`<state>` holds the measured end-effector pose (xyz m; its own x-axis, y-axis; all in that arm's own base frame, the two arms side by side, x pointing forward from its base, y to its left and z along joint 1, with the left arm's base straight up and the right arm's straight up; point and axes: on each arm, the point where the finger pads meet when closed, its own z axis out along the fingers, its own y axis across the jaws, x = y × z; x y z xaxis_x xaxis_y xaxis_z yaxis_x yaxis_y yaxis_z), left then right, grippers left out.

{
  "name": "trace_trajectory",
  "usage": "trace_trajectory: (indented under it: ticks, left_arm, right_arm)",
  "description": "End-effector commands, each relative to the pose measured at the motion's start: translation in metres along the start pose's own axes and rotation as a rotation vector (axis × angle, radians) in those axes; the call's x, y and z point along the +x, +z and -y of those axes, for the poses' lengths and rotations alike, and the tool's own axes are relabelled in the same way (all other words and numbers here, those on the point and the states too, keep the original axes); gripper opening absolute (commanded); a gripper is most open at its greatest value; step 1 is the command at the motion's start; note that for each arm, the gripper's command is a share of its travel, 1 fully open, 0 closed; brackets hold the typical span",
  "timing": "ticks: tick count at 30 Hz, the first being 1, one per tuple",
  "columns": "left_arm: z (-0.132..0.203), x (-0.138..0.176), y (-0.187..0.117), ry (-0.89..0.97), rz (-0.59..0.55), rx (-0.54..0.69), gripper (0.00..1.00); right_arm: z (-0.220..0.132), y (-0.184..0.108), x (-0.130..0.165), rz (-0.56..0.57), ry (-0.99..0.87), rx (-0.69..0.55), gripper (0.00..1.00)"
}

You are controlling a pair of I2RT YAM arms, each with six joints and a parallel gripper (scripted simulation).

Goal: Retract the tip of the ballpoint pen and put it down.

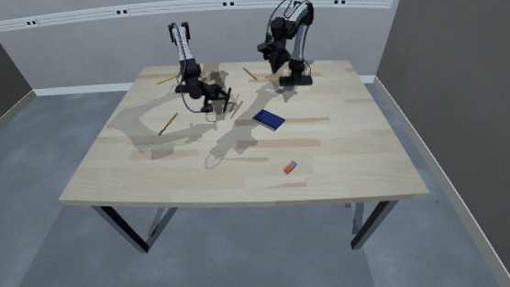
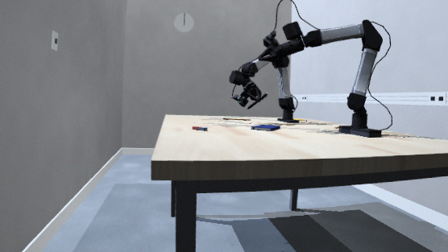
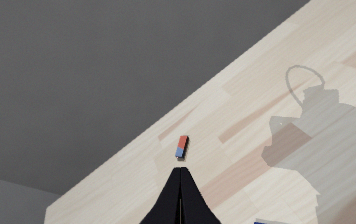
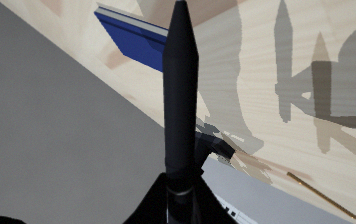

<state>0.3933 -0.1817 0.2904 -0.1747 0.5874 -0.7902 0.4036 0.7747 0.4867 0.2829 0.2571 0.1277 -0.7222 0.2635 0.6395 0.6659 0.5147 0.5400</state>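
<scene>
Pen [image 1: 227, 99] [image 2: 258, 101] [image 4: 180, 95]: clamped crosswise in right jaws [image 1: 223, 96] [image 2: 255, 96] | left jaws [image 1: 275, 70] [image 2: 262, 57]: pressed together, empty, well apart from pen, angled down towards table [image 1: 349, 160] [image 2: 242, 149] [image 3: 240, 165] [image 4: 220, 75]

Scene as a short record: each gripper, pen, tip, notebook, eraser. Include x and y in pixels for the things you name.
left gripper [image 1: 275, 70] [image 2: 259, 59] [image 3: 180, 170]: shut, empty, above the table
right gripper [image 1: 224, 96] [image 2: 255, 95] [image 4: 179, 181]: shut on the black ballpoint pen [image 1: 227, 101] [image 2: 258, 101] [image 4: 180, 100]
pen: held off the table, not put down
pen tip: retracted or not, cannot tell
notebook: blue, rectangular [image 1: 269, 120] [image 2: 266, 127] [image 4: 137, 49], lying flat on the table
eraser: red and blue block [image 1: 290, 167] [image 2: 200, 128] [image 3: 182, 147], on the table
</scene>
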Motion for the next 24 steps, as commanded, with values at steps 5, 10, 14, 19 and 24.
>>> trace_trajectory:
  ticks: [5, 10, 14, 19, 24]
  left_arm:
    - [0.028, -0.008, 0.003, 0.161, -0.047, 0.029, 0.01]
    - [0.068, -0.007, 0.006, 0.302, -0.075, 0.091, 0.01]
    - [0.097, -0.007, 0.005, 0.416, -0.089, 0.133, 0.01]
    - [0.119, -0.006, 0.003, 0.503, -0.097, 0.162, 0.01]
    - [0.156, -0.005, -0.003, 0.647, -0.097, 0.214, 0.01]
  right_arm:
    - [0.003, 0.002, -0.003, -0.013, 0.021, -0.007, 0.14]
    - [0.003, 0.002, -0.003, -0.013, 0.021, -0.007, 0.14]
    - [0.003, 0.002, -0.003, -0.013, 0.021, -0.007, 0.14]
    - [0.003, 0.002, -0.003, -0.013, 0.021, -0.007, 0.14]
    - [0.003, 0.002, -0.003, -0.013, 0.021, -0.007, 0.14]
